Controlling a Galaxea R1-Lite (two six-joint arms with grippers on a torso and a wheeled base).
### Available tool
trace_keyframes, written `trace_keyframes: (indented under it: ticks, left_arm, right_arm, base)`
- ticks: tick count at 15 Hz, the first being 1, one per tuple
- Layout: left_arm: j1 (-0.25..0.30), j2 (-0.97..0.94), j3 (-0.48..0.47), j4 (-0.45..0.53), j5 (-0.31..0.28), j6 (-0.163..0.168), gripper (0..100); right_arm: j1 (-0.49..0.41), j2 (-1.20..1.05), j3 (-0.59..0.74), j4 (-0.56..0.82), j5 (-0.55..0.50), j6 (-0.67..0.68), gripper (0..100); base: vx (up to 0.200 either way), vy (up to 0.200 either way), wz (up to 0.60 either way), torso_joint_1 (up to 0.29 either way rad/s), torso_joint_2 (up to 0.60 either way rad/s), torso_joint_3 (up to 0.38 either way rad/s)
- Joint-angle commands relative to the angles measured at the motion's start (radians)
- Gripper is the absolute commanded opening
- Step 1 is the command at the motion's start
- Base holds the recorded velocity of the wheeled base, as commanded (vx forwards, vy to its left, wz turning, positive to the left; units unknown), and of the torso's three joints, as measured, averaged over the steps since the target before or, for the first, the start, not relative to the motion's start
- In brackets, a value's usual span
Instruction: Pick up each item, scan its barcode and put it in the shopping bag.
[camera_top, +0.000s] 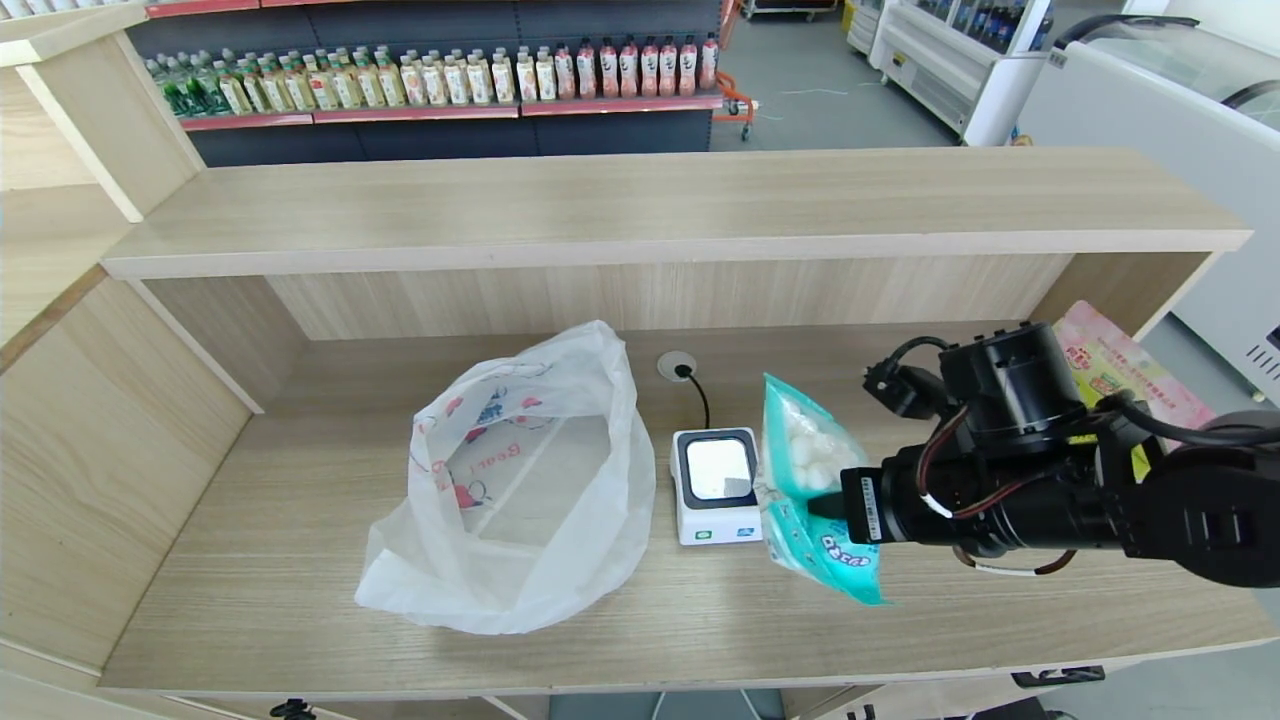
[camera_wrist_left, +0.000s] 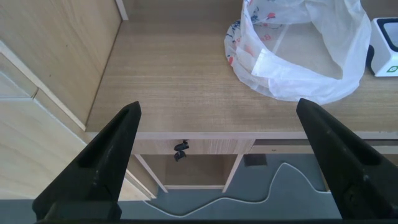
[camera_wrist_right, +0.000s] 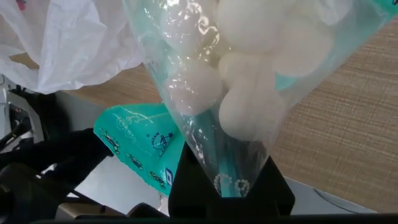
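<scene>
While the right hand (camera_top: 838, 503) is clamped on the teal packet (camera_top: 808, 462), which sits just beside the scanner (camera_top: 714, 483) with the bag (camera_top: 600, 420) on the scanner's other side, the left hand (camera_wrist_left: 219, 107) hangs wide open, empty, over the counter's (camera_top: 280, 590) near edge.

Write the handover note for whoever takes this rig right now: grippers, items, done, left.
Left gripper: open, holding nothing, off the counter's near edge by the shopping bag.
Right gripper: shut on the teal packet, held just right of the scanner.
The pink packet lies at the counter's far right.
Done: teal packet picked up.
Left: scan and bag it, then the pink packet; the bag looks empty.
</scene>
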Motion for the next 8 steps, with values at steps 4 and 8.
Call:
trace_keyframes:
  ticks: [4, 8]
  left_arm:
    - [0.001, 0.0, 0.0, 0.0, 0.0, 0.0, 100]
    - [0.001, 0.0, 0.0, 0.0, 0.0, 0.0, 100]
  right_arm:
    - [-0.033, -0.114, -0.002, 0.035, -0.033, -0.056, 0]
    - [-0.036, -0.149, 0.007, 0.041, -0.029, -0.088, 0]
  base:
    - [0.0, 0.0, 0.0, 0.0, 0.0, 0.0]
    - [0.0, 0.0, 0.0, 0.0, 0.0, 0.0]
